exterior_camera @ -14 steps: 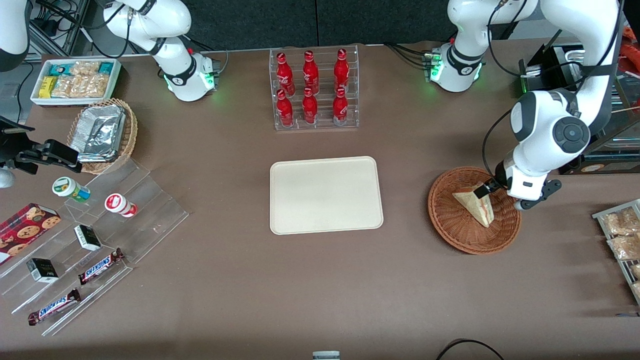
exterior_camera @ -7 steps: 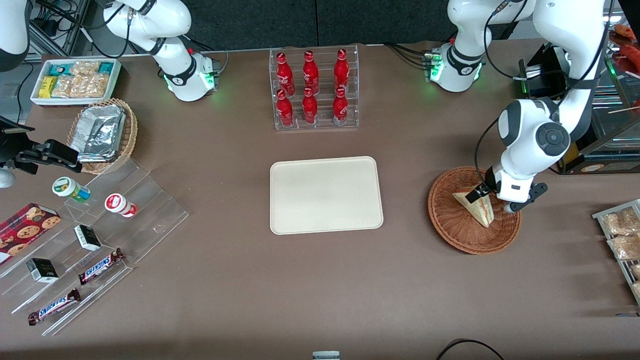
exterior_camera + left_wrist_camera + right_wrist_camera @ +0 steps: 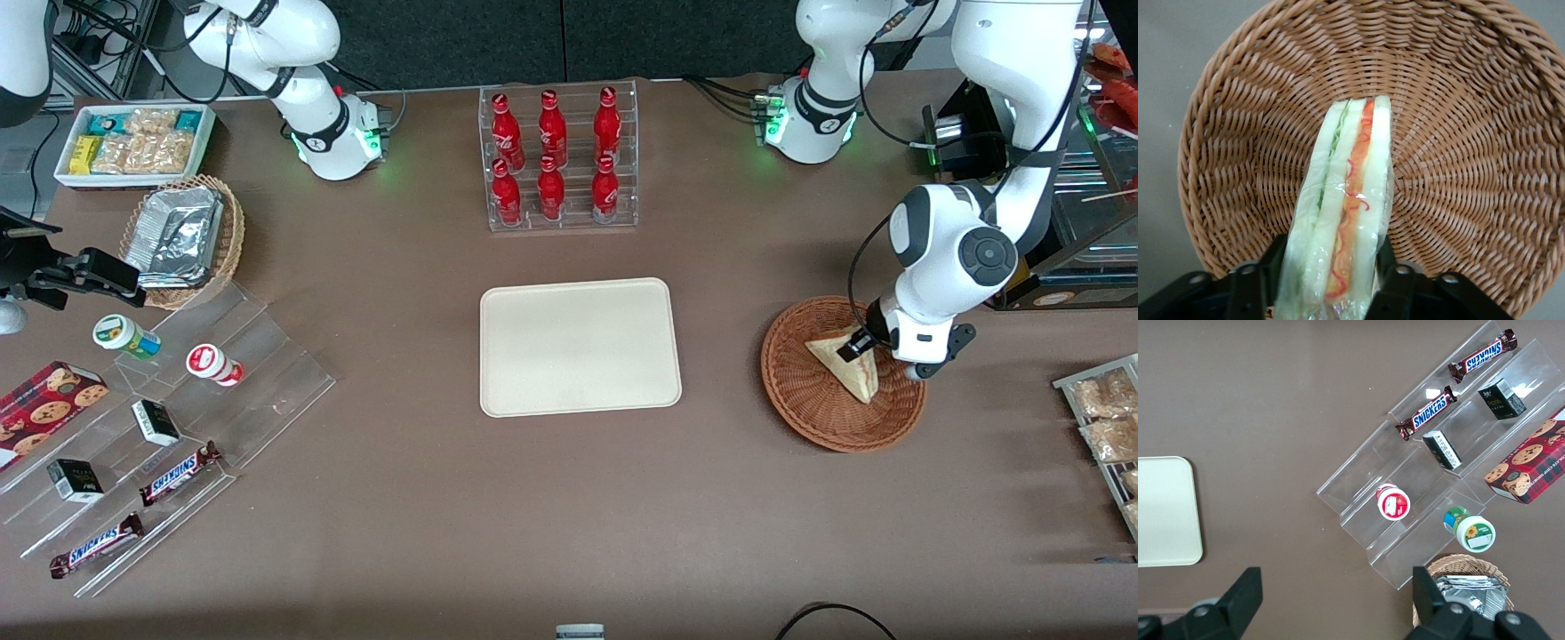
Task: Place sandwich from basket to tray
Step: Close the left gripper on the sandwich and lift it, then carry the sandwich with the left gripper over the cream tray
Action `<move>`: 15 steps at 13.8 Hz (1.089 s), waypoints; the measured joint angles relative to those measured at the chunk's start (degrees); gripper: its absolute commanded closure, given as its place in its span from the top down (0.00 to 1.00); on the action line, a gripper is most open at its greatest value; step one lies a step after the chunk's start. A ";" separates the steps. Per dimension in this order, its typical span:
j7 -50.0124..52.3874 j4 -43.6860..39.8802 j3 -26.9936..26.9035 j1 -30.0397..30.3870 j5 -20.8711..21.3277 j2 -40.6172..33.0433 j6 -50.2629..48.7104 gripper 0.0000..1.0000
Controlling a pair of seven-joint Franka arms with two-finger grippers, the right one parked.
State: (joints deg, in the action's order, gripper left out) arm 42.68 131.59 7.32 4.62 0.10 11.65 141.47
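inside the basket [image 3: 813, 404], sandwich [image 3: 846, 364] wedged between tool [image 3: 859, 345] fingers [image 3: 1395, 280]

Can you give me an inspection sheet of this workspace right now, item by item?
Surface: brown table, mostly bare at its middle.
Job's things: triangular wrapped sandwich on edge in the round reddish-brown wicker basket; flat cream rectangular tray holds nothing.
Clutter: red bottles in a clear rack; tan wicker basket of foil containers; snack bars on clear steps.
Grippers: left pincer in the basket, a finger against each bread face of the sandwich.
Cables: black cable loops along the working arm.
Surroundings: idle white arm at the back left; trays of packaged snacks at the left and right edges.
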 measured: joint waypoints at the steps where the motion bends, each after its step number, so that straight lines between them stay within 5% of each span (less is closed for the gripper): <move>1: 0.85 0.00 0.02 0.00 -0.01 0.00 0.05 0.00; 6: 1.63 -2.05 0.34 -0.05 -0.10 0.02 -1.29 0.00; 9: 1.37 -8.25 0.68 -1.64 0.05 0.00 -10.86 0.00; 15: -4.45 -18.29 1.27 -12.78 0.18 -0.22 -23.13 0.00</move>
State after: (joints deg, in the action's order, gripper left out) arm 38.23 113.31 8.60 -8.16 0.28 11.43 118.34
